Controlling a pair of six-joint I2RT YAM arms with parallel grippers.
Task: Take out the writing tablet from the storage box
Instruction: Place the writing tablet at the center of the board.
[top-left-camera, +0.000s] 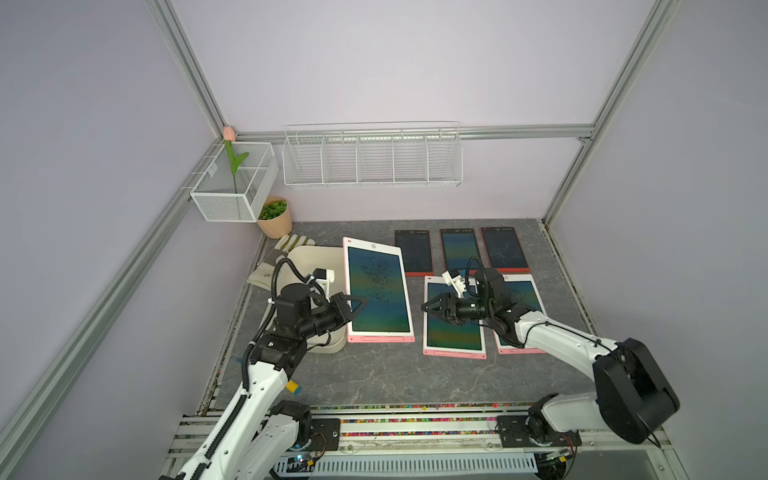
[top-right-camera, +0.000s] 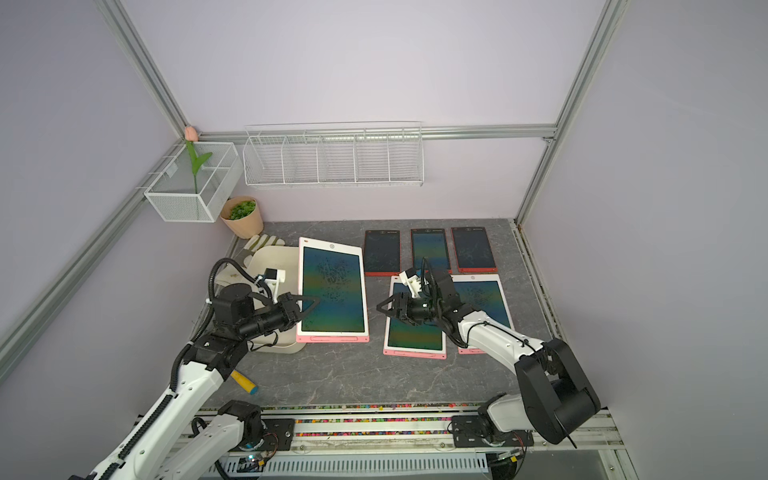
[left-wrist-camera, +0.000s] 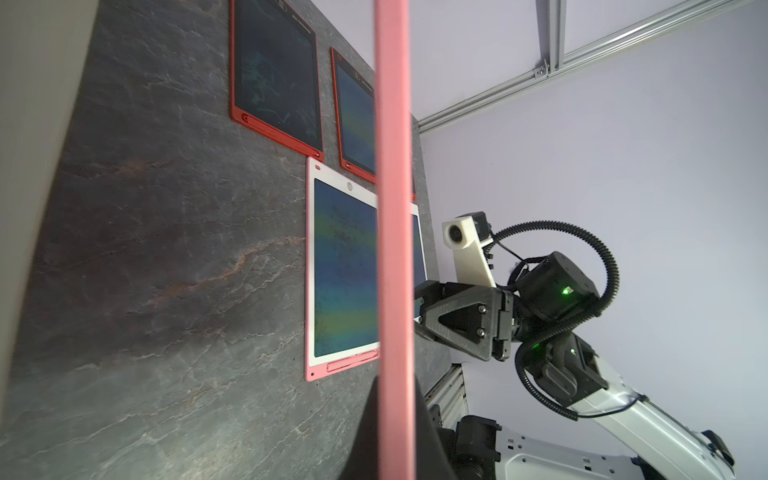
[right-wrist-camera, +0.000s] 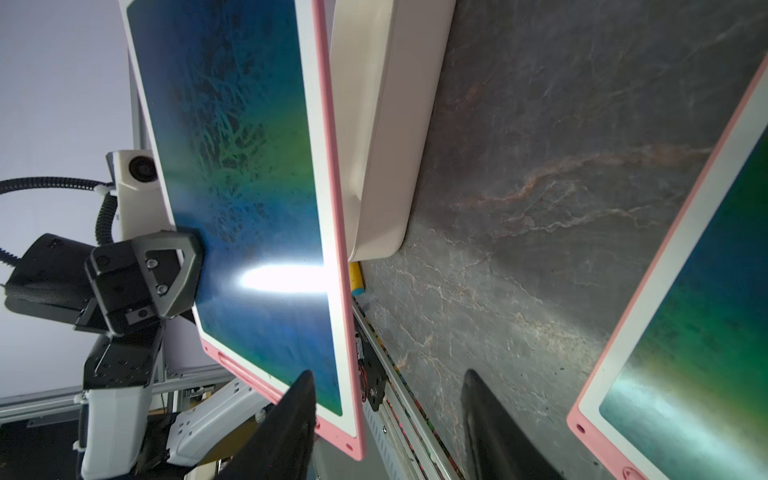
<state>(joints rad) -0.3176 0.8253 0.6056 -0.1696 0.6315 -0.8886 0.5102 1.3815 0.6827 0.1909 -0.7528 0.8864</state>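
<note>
**Writing tablet** (top-left-camera: 376, 286): large, white face, pink rim, dark blue-green screen. Held in the air and tilted, over the right rim of the storage box and the worktop just beside it. Contact with the rim cannot be told.

**Storage box** (top-left-camera: 307, 253): cream tub at the left edge of the worktop (top-left-camera: 374, 374), partly hidden under the left arm.

**Left gripper** (top-left-camera: 358, 306): fingers clamped on the tablet's left long edge, near its front corner.

**Right gripper** (top-left-camera: 424, 307): fingers (right-wrist-camera: 299, 415) spread apart, holding nothing, above a pink tablet (top-left-camera: 455, 332) on the worktop and pointing at the held one.

**Other items:**
- Second pink tablet (top-left-camera: 523, 291) on the worktop, right of the first.
- Three red tablets (top-left-camera: 459, 249) in a row at the far edge.
- Striped glove (top-left-camera: 286, 245) behind the box.
- Potted plant (top-left-camera: 274, 216) at the far left corner.
</note>
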